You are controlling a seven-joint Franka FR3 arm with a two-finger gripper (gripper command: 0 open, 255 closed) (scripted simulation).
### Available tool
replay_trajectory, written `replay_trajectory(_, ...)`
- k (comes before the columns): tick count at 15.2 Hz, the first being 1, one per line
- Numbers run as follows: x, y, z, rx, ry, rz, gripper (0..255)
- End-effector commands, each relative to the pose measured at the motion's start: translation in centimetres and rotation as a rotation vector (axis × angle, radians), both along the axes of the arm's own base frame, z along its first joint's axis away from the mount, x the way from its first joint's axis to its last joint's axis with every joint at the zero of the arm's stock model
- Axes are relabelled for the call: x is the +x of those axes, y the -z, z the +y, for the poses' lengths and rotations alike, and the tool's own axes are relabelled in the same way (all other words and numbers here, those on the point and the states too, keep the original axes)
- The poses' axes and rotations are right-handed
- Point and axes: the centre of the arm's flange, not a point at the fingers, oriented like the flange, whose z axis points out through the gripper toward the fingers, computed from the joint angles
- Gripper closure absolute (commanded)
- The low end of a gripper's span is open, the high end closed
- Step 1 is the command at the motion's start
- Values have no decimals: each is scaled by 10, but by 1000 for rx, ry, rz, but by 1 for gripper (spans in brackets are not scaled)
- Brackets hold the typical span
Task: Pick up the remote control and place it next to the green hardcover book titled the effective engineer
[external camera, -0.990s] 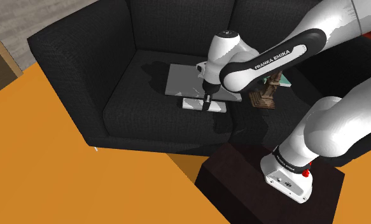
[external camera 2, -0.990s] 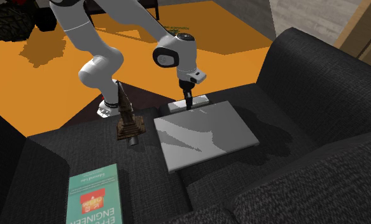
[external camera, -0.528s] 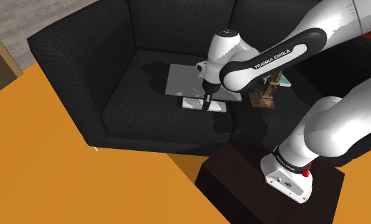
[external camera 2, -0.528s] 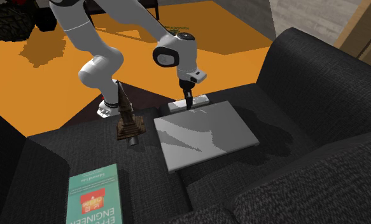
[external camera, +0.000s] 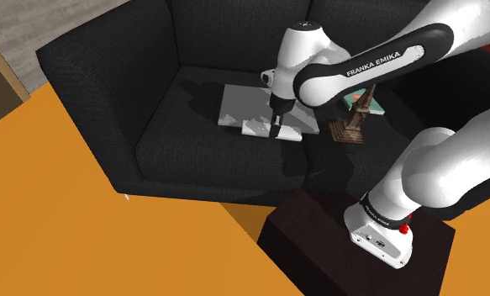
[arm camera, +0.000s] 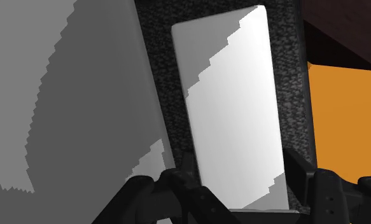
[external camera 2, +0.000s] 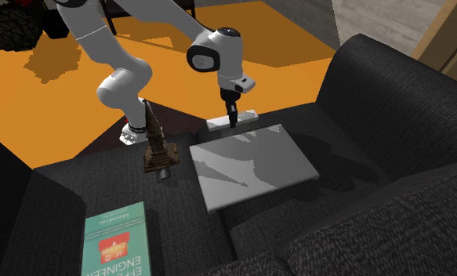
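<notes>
Black sofa [external camera 2: 391,102] carries a flat grey panel [external camera 2: 250,165], with the green book [external camera 2: 113,243] at its 7 o'clock. White remote [arm camera: 235,108] is at the panel's 12 o'clock edge, gripper [arm camera: 241,159] clamped across its width. We judge it light, rigid, slick: best held mid-length.

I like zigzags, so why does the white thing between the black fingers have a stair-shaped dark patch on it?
Wrist view: that is a shadow on the remote, drawn with blocky, stepped edges; the grey slab beside it has one too. Second exterior view: the same kind of jagged shadow crosses the slab.
</notes>
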Motion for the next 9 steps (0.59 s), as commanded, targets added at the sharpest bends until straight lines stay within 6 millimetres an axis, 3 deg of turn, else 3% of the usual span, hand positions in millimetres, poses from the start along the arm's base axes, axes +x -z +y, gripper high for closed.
replay_trajectory(1,0,-11,-1,0,0,0,255)
replay_trajectory(9,0,-54,-1,0,0,0,255)
